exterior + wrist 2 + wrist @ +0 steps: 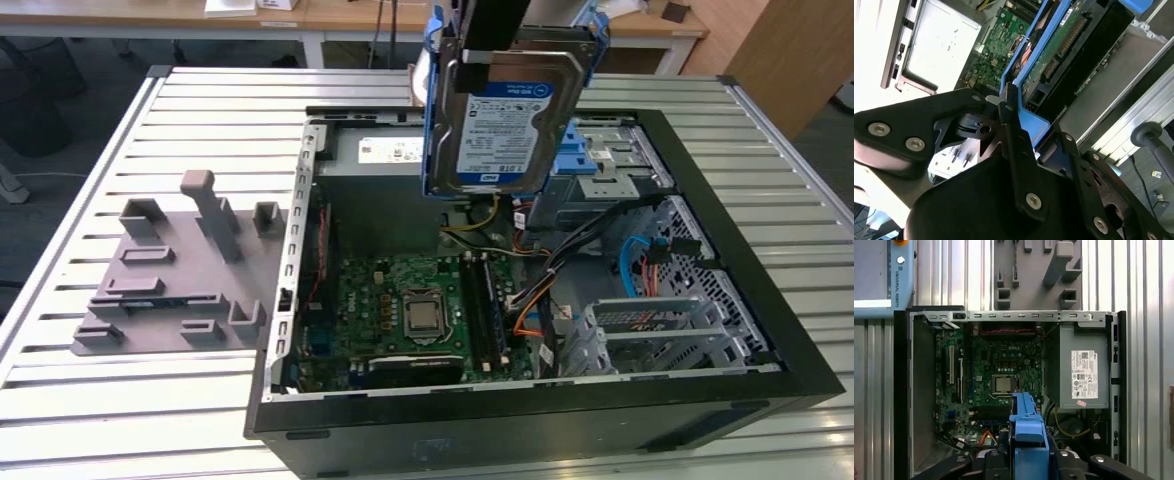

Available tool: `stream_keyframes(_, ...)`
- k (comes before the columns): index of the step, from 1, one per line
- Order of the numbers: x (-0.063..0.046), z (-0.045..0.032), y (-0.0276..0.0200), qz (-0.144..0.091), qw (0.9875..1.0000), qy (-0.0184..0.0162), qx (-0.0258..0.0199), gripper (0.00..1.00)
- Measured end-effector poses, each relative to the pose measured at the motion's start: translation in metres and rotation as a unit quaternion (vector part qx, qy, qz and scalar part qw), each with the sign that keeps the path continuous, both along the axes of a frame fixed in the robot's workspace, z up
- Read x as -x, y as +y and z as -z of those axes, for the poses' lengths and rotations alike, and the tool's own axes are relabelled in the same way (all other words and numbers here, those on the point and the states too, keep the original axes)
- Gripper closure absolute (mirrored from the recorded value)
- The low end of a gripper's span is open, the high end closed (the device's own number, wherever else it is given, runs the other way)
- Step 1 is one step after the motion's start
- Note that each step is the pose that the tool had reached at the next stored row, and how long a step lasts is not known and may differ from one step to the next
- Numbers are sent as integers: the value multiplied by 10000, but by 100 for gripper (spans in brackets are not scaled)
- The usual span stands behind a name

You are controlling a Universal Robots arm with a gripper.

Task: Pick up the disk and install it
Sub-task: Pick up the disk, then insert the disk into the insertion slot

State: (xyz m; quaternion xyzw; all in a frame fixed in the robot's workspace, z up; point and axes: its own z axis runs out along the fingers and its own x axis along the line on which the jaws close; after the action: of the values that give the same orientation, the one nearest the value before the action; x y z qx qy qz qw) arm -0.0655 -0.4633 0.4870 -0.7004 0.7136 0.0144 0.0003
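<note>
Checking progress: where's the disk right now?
In the exterior view, the disk hangs upright in the jaws above the open computer case, near its power supply.

A silver disk (pixel 507 125) with a blue-and-white label and a blue bracket hangs upright, held from above by the gripper (pixel 514 42), over an open black computer case (pixel 747 400). The case's green motherboard (pixel 407 310) lies below. A grey moulded fixture (pixel 174 270) sits on the slatted table (pixel 134 400) at the exterior view's left.

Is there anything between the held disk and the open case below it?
No lid or other thing shows between them. The disk, held by the gripper, hangs over the open case. Cables lie inside the case, below the disk.
</note>
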Motion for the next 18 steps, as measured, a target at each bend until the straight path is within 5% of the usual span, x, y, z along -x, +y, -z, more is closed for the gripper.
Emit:
stream_keyframes(14,-59,11,-2,-1,10000,0,0,64)
stream_keyframes(18,-74,13,-62,0,10000,0,0,64)
